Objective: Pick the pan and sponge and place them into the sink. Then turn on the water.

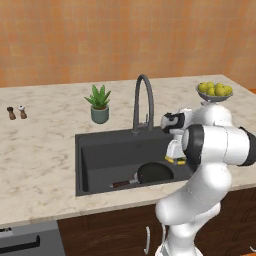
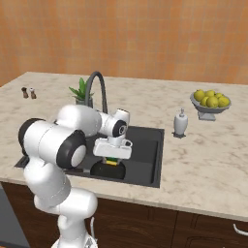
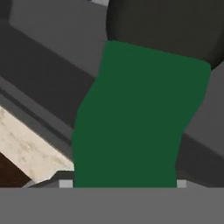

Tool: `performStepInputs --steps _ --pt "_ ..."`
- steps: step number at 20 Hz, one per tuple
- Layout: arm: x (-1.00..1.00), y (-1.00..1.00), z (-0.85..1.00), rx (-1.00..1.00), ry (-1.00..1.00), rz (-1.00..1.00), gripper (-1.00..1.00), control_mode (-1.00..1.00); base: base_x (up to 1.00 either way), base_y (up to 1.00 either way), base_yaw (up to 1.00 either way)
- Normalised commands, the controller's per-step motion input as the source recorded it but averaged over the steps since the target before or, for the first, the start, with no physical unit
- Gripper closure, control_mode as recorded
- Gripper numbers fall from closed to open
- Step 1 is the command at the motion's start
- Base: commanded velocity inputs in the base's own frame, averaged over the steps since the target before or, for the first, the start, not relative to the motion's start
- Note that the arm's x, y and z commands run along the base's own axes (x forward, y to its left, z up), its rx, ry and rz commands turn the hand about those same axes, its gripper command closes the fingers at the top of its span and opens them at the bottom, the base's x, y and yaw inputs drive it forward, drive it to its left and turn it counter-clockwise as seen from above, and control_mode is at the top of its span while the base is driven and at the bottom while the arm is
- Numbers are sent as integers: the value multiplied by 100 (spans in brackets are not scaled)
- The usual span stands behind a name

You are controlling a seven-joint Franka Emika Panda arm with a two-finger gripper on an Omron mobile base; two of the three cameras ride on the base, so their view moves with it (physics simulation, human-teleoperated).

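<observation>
over the sink i have the arm folded forward, hand pointing down with the gripper above the basin's right part, beside the faucet. its fingers pinch the sponge, green face over a yellow layer; in the hand view the green slab runs lengthwise away from the camera. the pan lies black and round on the basin floor, its reddish handle pointing left in the left base view.

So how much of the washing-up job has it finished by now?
The pan already lies in the sink. The sponge is gripped in the gripper, hanging above the basin, not yet dropped. After that, the faucet has to be turned on; no stream runs.
</observation>
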Motion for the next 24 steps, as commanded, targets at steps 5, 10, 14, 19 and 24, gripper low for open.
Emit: performStepInputs --steps 5,10,14,19,24 --pt "31 -11 -41 2 0 0 100 -100 0 0 0" --pt "48 -14 -66 0 0 0 100 -100 0 0 0" --pt "48 -33 -61 0 0 0 100 -100 0 0 0" --pt "50 -25 -69 0 -7 0 100 -100 0 0 0" --pt "44 -8 -52 0 -3 0 100 -100 0 0 0"
